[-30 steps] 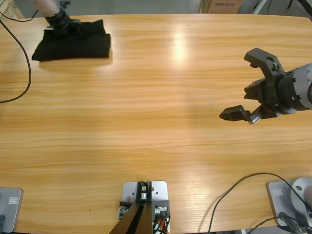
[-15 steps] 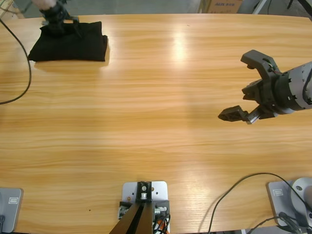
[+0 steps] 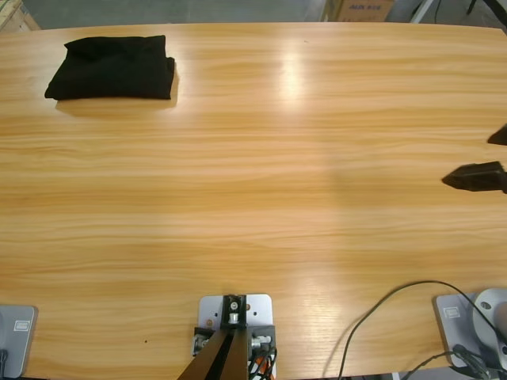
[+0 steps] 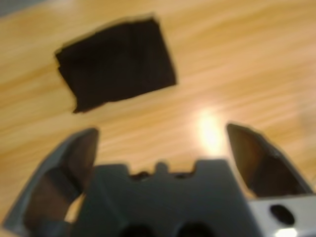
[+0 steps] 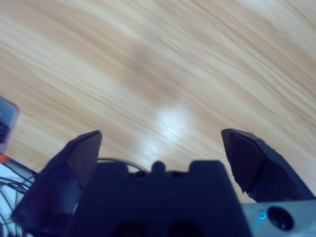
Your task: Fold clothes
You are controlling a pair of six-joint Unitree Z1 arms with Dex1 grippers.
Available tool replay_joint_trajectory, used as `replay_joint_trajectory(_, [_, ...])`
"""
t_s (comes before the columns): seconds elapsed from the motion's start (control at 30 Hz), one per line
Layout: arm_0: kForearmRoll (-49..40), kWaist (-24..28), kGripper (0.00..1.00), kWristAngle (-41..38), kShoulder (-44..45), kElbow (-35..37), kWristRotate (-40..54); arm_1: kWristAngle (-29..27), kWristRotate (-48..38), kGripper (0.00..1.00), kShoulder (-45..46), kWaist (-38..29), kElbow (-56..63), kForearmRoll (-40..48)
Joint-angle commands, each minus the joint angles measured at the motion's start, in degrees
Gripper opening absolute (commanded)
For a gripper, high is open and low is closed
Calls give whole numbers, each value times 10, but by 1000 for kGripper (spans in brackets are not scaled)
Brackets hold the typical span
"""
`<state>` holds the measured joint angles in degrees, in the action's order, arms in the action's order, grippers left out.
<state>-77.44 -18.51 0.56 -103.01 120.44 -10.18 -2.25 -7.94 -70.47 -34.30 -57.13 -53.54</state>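
Now folded polo shirt (image 3: 111, 67) near table (image 3: 253, 198) corner, grippers wide

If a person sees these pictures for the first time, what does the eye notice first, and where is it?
First comes the black polo shirt, folded into a compact rectangle near the far left corner of the long wooden table, dark against the pale wood. Next are the black tips of the right tool at the right edge of the high view, jaws spread apart over bare wood. The left tool hangs above the shirt, open and holding nothing.

shirt (image 3: 111, 67): on table (image 3: 261, 174), far-left corner | right tool (image 3: 495, 158): right edge, well apart
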Motion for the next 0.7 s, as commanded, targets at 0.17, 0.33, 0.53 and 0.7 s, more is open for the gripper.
replay_joint_trajectory(0.17, [172,-57,996,-9,409,-616,-99,-25,16,1000,13,12,-15,-48])
replay_joint_trajectory(0.33, [201,-81,996,-24,487,-709,-123,-44,11,987,18,12,2,-33])
replay_joint_trajectory(0.53, [260,-82,1000,-23,488,-746,-113,-51,1,943,25,12,42,12])
replay_joint_trajectory(0.7, [282,-82,1000,-24,496,-760,-110,-54,1,941,8,12,43,15])
